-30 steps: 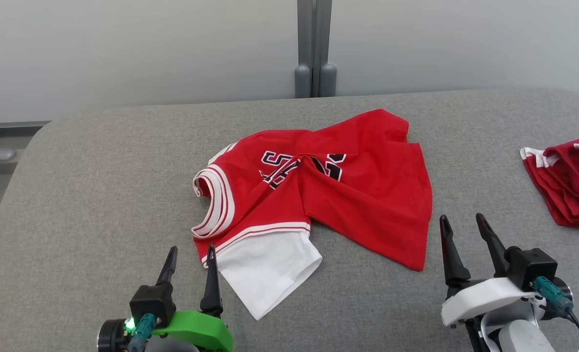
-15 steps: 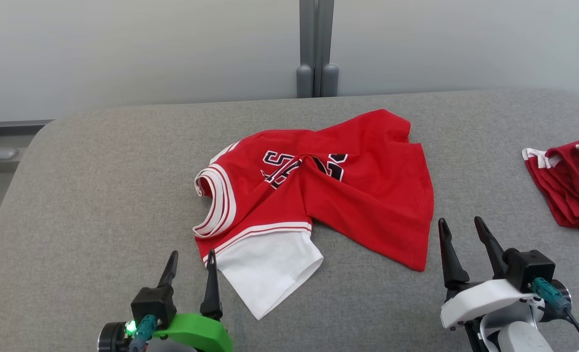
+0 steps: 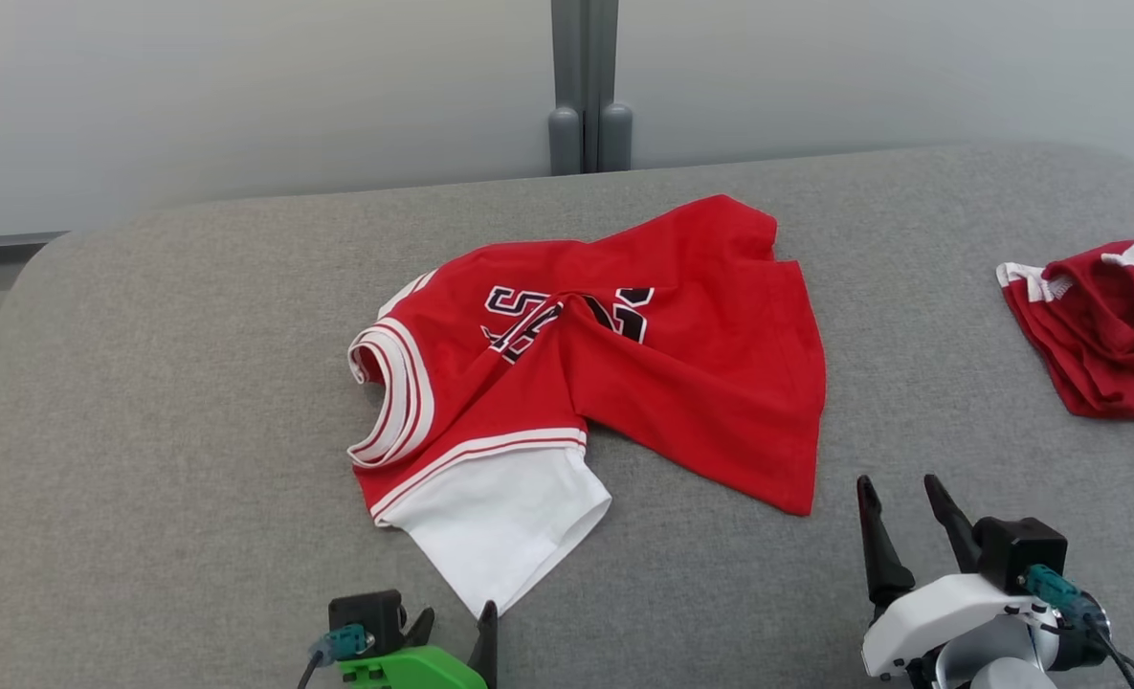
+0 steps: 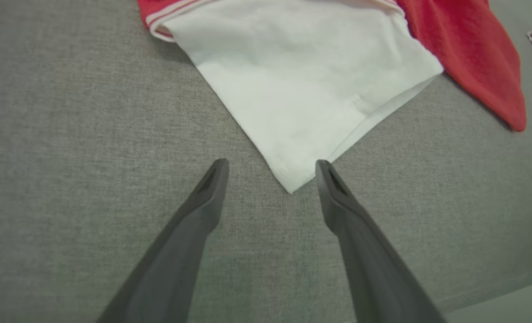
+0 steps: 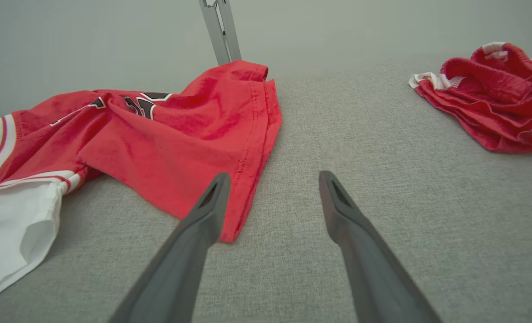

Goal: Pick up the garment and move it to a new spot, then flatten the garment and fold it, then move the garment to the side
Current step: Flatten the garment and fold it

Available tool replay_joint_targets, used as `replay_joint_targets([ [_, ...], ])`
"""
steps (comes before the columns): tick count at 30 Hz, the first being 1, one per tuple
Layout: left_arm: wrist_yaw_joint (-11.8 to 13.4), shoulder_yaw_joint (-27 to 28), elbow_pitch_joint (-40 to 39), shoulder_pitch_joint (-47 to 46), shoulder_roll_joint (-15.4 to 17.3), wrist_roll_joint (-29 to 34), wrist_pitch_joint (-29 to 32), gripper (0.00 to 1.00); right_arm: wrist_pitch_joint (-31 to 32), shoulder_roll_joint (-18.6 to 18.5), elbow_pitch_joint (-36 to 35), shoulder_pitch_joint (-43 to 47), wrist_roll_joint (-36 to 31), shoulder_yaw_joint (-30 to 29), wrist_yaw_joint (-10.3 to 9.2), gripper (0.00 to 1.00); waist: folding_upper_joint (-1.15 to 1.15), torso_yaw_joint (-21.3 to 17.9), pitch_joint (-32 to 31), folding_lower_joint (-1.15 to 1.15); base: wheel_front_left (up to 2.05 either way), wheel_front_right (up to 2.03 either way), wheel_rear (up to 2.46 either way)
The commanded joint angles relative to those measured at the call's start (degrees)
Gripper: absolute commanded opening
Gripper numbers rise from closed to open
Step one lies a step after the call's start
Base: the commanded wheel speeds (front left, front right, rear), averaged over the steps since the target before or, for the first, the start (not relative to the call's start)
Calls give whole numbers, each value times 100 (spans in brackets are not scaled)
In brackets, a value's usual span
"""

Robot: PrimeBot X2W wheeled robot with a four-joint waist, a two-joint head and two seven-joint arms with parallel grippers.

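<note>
The garment [image 3: 624, 364] is a red jersey with black lettering, a striped collar and a white sleeve [image 3: 500, 526], lying crumpled at the middle of the grey padded table [image 3: 174, 383]. My left gripper [image 3: 454, 624] sits low at the near edge, open, its fingertips on either side of the white sleeve's near corner [image 4: 290, 186]; the same left gripper [image 4: 271, 163] holds nothing. My right gripper [image 3: 897, 483] is open and empty, just near and right of the jersey's red hem corner [image 5: 230, 233]. In its wrist view the right gripper [image 5: 273, 176] has its left finger beside that hem.
A second red garment with white trim [image 3: 1098, 325] lies bunched at the table's right edge, also seen as a red bundle [image 5: 494, 98]. A grey post [image 3: 584, 86] stands behind the table against a pale wall. Bare grey surface lies left of the jersey.
The camera has shifted a little. Both grippers have drawn back toward the near edge; the left one also moved right, to the white sleeve's corner. The garment has not moved.
</note>
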Motion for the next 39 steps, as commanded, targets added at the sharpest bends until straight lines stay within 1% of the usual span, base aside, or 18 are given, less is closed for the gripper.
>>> replay_joint_targets([
  [1, 56, -30, -14, 23, 3, -63, 73, 100, 24, -15, 62, -22, 32, 30, -6, 100, 0, -93, 55, 0, 0, 0, 0],
  [7, 207, -159, 14, -59, -11, -362, 406, 100, 59, -14, 264, -121, 22, 148, -6, 100, 0, -234, 105, 0, 0, 0, 0],
  [13, 249, -201, 91, -154, -18, -816, 446, 100, 52, -15, 505, -274, 57, 326, -6, 100, 0, -296, 116, 0, 0, 0, 0],
  [15, 263, -226, 94, -190, -19, -1081, 411, 100, 41, -13, 614, -350, 66, 390, -5, 100, 0, -291, 122, 0, 0, 0, 0],
  [17, 296, -286, 125, -255, -19, -1207, 360, 98, 26, -15, 733, -416, 82, 433, -6, 100, 0, -276, 119, 0, 0, 0, 0],
  [19, 339, -356, 170, -310, -20, -1334, 291, 86, 7, -15, 842, -486, 91, 449, -6, 100, 0, -253, 120, 0, 0, 0, 0],
  [20, 364, -379, 194, -338, -18, -1422, 251, 61, -1, -16, 911, -538, 91, 458, -5, 100, 0, -238, 122, 0, 0, 0, 0],
  [22, 406, -459, 266, -416, -19, -1505, 181, 38, -12, -14, 1030, -612, 66, 479, -6, 100, 0, -211, 125, 0, 0, 0, 0],
  [23, 409, -494, 301, -449, -19, -1561, 151, 38, -17, -14, 1086, -645, 42, 490, -5, 100, 0, -198, 126, 0, 0, 0, 0],
  [24, 419, -545, 347, -489, -17, -1613, 102, 2, -28, -16, 1149, -680, 30, 493, -6, 100, 0, -182, 130, 0, 0, 0, 0],
  [25, 435, -580, 384, -525, -16, -1653, 63, 0, -40, -16, 1200, -716, 27, 489, -6, 100, 0, -168, 134, 0, 0, 0, 0],
  [31, 455, -800, 573, -763, -15, -1816, -222, 0, -77, -16, 1524, -924, -6, 409, -6, 100, 0, -75, 202, 0, 0, 0, 0],
  [35, 463, -888, 574, -895, -11, -1670, -467, 0, -97, -15, 1739, -1023, 73, 372, -6, 100, 0, 13, 265, 0, 0, 0, 0],
  [39, 512, -888, 331, -909, 126, -1556, -646, 0, -102, -17, 1999, -1163, 107, 340, -6, 100, 0, 133, 316, 0, 0, 0, 0],
])
